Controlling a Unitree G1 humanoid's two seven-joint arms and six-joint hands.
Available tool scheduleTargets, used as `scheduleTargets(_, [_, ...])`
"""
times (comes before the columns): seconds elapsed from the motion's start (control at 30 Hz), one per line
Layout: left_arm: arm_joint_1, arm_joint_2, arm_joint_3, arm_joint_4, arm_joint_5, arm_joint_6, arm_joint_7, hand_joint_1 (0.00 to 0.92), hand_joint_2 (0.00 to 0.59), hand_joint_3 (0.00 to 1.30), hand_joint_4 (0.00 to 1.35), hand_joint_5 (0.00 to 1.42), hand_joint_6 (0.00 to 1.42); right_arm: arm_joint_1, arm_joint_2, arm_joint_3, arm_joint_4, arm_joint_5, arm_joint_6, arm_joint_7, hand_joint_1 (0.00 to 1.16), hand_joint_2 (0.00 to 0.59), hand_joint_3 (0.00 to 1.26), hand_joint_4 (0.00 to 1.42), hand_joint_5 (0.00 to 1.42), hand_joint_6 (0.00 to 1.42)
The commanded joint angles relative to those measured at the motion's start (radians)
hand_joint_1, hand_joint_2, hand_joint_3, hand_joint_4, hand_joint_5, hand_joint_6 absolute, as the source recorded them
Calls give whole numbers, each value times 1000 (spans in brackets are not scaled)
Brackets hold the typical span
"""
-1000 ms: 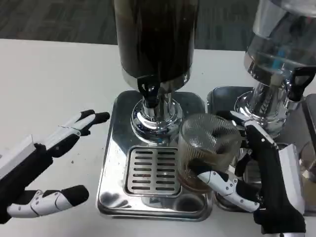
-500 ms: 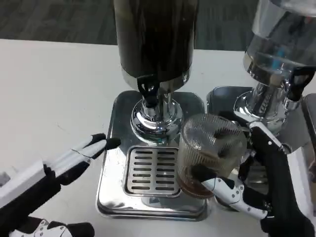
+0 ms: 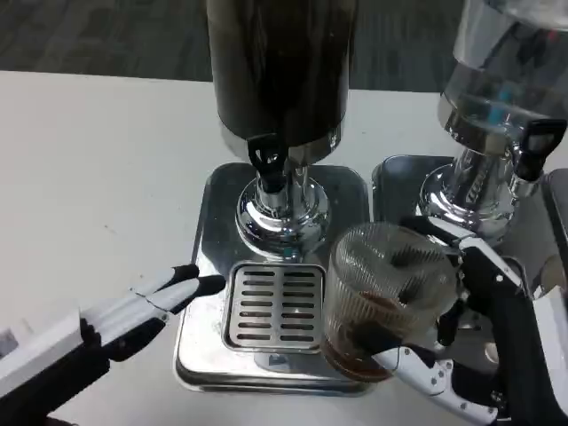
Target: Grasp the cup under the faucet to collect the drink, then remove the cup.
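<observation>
A clear ribbed cup (image 3: 382, 297) with dark drink in its bottom is held in the air over the right front corner of the chrome drip tray (image 3: 209, 266), to the right of the slotted grate (image 3: 273, 306). My right hand (image 3: 484, 333) grips the cup, thumb across its lower front and fingers behind it. The black faucet tap (image 3: 266, 160) of the dark drink dispenser (image 3: 280, 71) hangs above the tray's back, away from the cup. At the lower left my left hand (image 3: 124, 315) is open, its fingers stretched out with the tips at the tray's left edge.
A second dispenser (image 3: 501, 106) with a clear tank and its own black tap stands at the right on another chrome tray (image 3: 390, 182), close behind my right hand. Bare white table (image 3: 98, 160) spreads to the left.
My right hand has drawn the cup toward me and slightly right, off the grate. The left hand has slid toward the tray's left edge and lower in the picture.
</observation>
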Motion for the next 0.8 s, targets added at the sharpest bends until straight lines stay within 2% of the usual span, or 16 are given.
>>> scheduleTargets(0.03, [27,30,-21,-44,-27,-3,12,0,131,17,0,0,134,26,17,-1,-38,16,-39,-4,659,226,548,689,872,1177])
scheduleTargets(0.4, [44,42,-20,-68,-56,17,17,0,126,18,0,0,134,50,24,-13,-71,14,-44,7,664,223,548,689,876,1177])
scheduleTargets(0.8, [49,37,-26,-64,-61,23,14,0,123,26,0,0,134,56,24,-31,-82,17,-52,15,666,223,559,705,882,1193])
